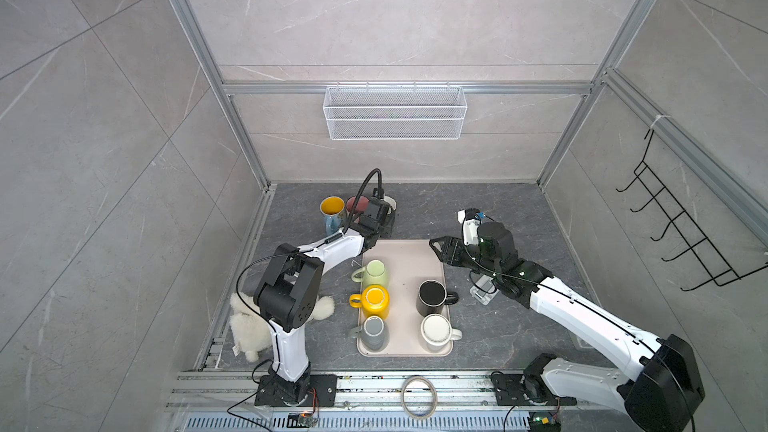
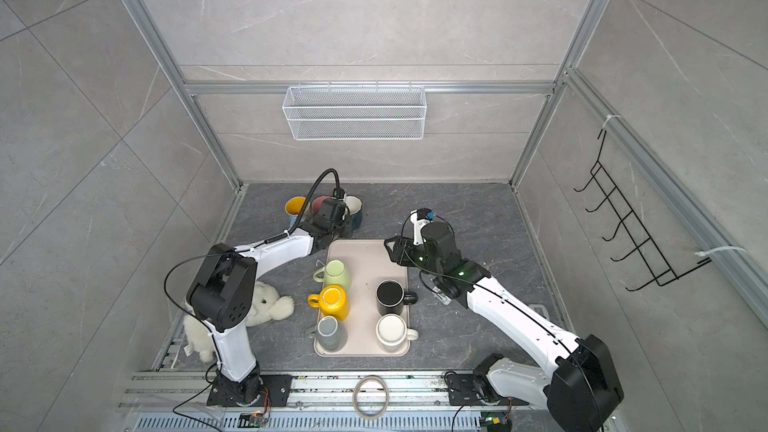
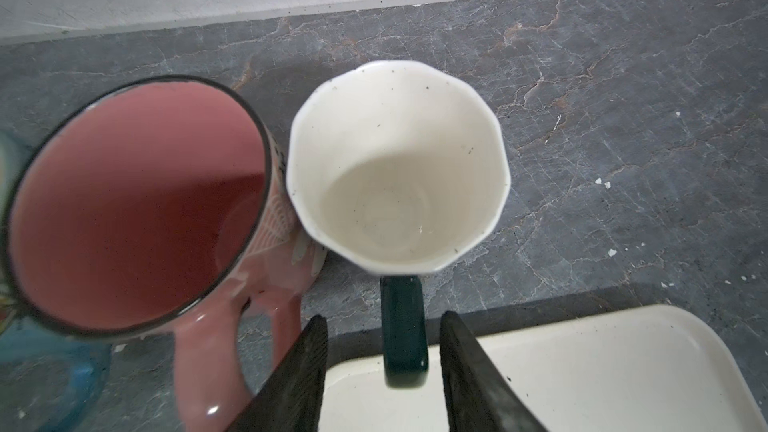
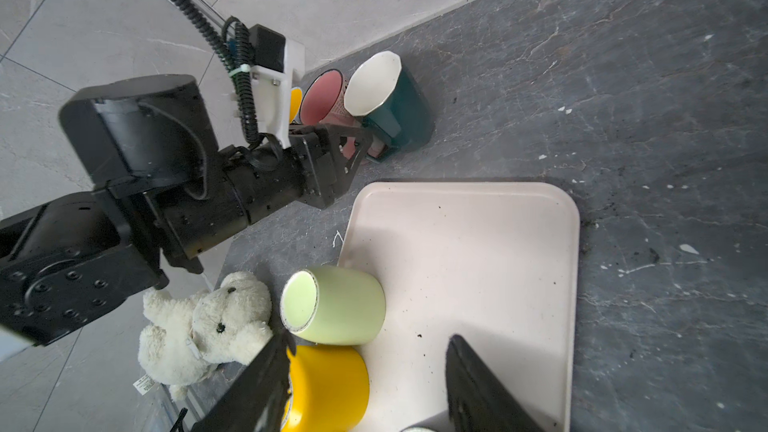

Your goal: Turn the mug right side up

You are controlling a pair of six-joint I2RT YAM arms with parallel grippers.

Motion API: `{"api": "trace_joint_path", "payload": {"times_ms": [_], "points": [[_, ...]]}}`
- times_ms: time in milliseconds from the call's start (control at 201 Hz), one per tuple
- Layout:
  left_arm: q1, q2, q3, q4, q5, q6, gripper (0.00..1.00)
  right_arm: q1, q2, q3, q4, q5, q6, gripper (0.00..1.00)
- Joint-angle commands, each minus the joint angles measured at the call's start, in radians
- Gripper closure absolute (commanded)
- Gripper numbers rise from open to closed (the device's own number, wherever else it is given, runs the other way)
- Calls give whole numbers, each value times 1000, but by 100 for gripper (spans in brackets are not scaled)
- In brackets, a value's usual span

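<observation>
A dark green mug with a white inside stands mouth up on the table just behind the tray, next to a pink mug. My left gripper is open, its fingers on either side of the green mug's handle with a gap on both sides. In both top views the left gripper hides part of this mug. My right gripper hovers open over the tray's far right part, holding nothing. Several mugs stand on the tray, among them a light green one and a yellow one, both bottom up.
A blue mug with a yellow inside stands left of the pink one. A white teddy bear lies by the left arm's base. A wire basket hangs on the back wall, a black hook rack on the right wall.
</observation>
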Motion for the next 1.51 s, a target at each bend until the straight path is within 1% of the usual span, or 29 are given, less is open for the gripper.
{"api": "trace_joint_path", "payload": {"times_ms": [0, 90, 254, 373, 493, 577, 612, 632, 692, 777, 856, 951, 1030, 1284, 1503], "points": [[-15, -135, -33, 29, -32, -16, 49, -4, 18, 9, 12, -28, 14, 38], [-28, -216, -74, 53, -29, -14, 45, -4, 18, 19, 6, -39, 25, 36], [-38, -358, -116, 62, -16, 1, 41, -4, 15, 39, -21, -63, 57, 31], [-39, -458, -151, 62, -9, 20, 40, -5, 11, 50, -47, -77, 118, 29], [-41, -552, -191, 60, -3, 41, 39, -9, 17, 46, -34, -120, 207, 28], [-41, -602, -209, 50, -3, 59, 39, -16, 28, 42, -35, -147, 299, 29], [-41, -623, -215, 43, -4, 66, 39, -22, 34, 39, -39, -164, 352, 30], [-41, -633, -218, 37, -7, 72, 39, -25, 38, 34, -32, -182, 404, 31], [-41, -663, -231, 20, -21, 97, 38, -35, 47, 4, 28, -235, 519, 35], [-41, -709, -257, -8, -82, 114, 38, -37, 52, -66, 150, -277, 685, 40], [-41, -754, -290, -28, -128, 123, 38, -36, 44, -126, 234, -284, 798, 46], [-41, -804, -332, -36, -156, 123, 37, -37, 18, -183, 261, -272, 894, 50], [-41, -831, -356, -39, -162, 123, 36, -36, -22, -199, 232, -258, 919, 50], [-40, -843, -366, -58, -172, 116, 36, -38, -182, -192, -5, -212, 923, 46], [-42, -838, -369, -61, -167, 108, 36, -61, -315, -245, -174, -215, 968, 45]]}}
